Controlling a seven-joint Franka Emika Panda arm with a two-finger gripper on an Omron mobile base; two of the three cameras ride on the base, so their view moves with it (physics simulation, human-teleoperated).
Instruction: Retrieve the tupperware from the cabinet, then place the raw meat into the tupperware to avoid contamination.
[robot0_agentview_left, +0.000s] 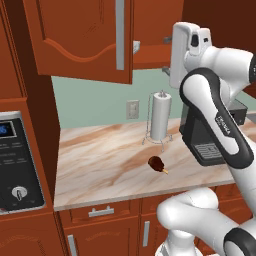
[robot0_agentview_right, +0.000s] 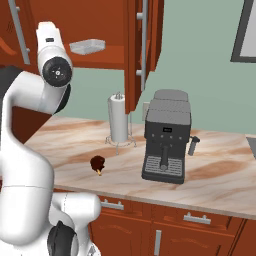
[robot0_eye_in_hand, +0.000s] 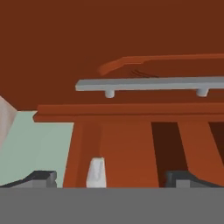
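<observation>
Our gripper (robot0_eye_in_hand: 111, 178) is wide open and holds nothing; in the hand view its two dark tips sit far apart at the bottom, and we are turned sideways here. Ahead of us is the red-brown cabinet (robot0_eye_in_hand: 131, 39), with the silver bar handle (robot0_eye_in_hand: 148, 84) of one door lying across the picture. A small white shape (robot0_eye_in_hand: 96, 173) sits low between our tips; we think it is the tupperware seen end-on, but it is too small to be sure. In the left base view the cabinet door (robot0_agentview_left: 80, 37) stands open above the counter (robot0_agentview_left: 100, 165), and our arm reaches up by the open shelf. The raw meat (robot0_agentview_left: 157, 163) lies on the counter just in front of the paper towel roll (robot0_agentview_left: 161, 116), with its tan bone end pointing toward the counter's front edge and to the right. It looks soft and a bit slippery, so we would pinch it across its thick dark middle. In the right base view the tupperware (robot0_agentview_right: 87, 47) rests flat on the cabinet shelf, its long side running left to right and a little away from us. It looks light, stiff and smooth, so we would take it by one thin wall. The meat (robot0_agentview_right: 97, 163) sits between the roll and the counter's front edge, left of the coffee machine (robot0_agentview_right: 166, 142).
</observation>
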